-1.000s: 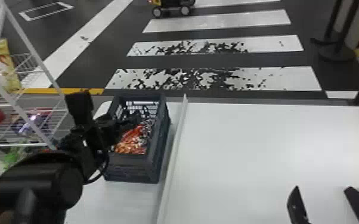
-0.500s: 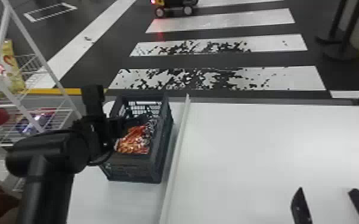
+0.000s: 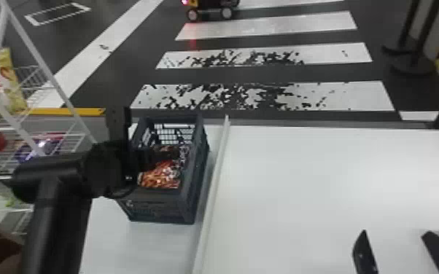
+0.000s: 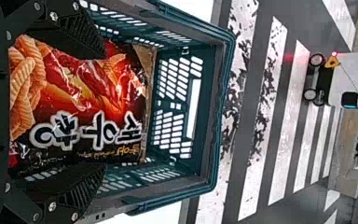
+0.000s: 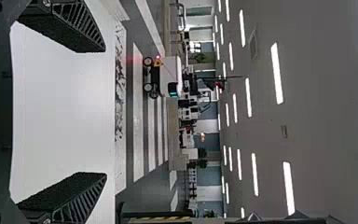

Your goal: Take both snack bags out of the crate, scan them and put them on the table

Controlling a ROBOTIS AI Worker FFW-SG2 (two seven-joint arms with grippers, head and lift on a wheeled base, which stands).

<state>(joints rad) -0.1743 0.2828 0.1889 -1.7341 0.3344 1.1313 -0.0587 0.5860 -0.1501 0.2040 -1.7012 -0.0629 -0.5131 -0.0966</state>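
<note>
Bag (image 4: 70, 88) sits inside crate (image 3: 156, 209), left hand (image 4: 105, 111) open over it, right hand (image 3: 395, 232) open, well right of crate; lifting, scanning, placing remain.

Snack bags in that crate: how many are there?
1 in sight: a red-and-black snack bag, inside the crate, by the left gripper. Another may be hidden beneath it.

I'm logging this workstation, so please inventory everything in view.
Snack bag: at least one, red-black, in crate
Crate: one, dark teal, on table's left
Table: at least one, white, before robot
Rail: one, white, right of crate
Rack: one, white, far left, holding snack packs
Wheeled robot: one, white-black, on crosswalk
Stanchions: at least two, dark, far right
Ceiling lights: many, white, overhead
Left end effector: one, black, at crate
Right end effector: one, black, above table
</note>
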